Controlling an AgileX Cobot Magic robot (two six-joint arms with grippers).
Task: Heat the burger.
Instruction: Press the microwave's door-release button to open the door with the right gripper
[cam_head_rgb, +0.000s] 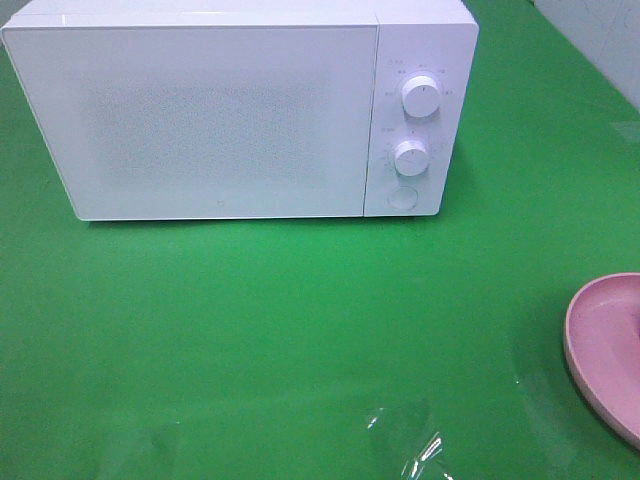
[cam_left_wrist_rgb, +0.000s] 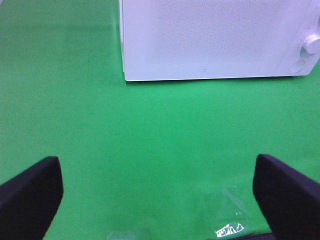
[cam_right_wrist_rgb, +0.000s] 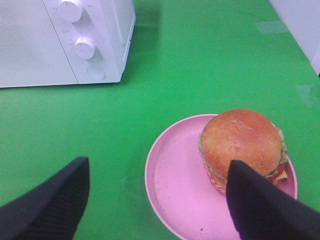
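Observation:
The burger (cam_right_wrist_rgb: 241, 145), with a glossy brown bun and a green lettuce edge, sits on a pink plate (cam_right_wrist_rgb: 175, 175) on the green table. Only part of the pink plate (cam_head_rgb: 605, 345) shows in the exterior high view, at the right edge; the burger is cut off there. My right gripper (cam_right_wrist_rgb: 155, 200) hovers open over the plate, one finger just in front of the burger, nothing between its fingers. My left gripper (cam_left_wrist_rgb: 157, 195) is open above bare green cloth, in front of the white microwave (cam_left_wrist_rgb: 215, 37), whose door is closed. Neither arm shows in the exterior high view.
The white microwave (cam_head_rgb: 235, 105) stands at the back of the table, with two knobs (cam_head_rgb: 420, 97) and a round button (cam_head_rgb: 401, 197) on its right panel. A clear tape patch (cam_head_rgb: 410, 440) glints near the front edge. Green cloth (cam_head_rgb: 280, 330) covers the table.

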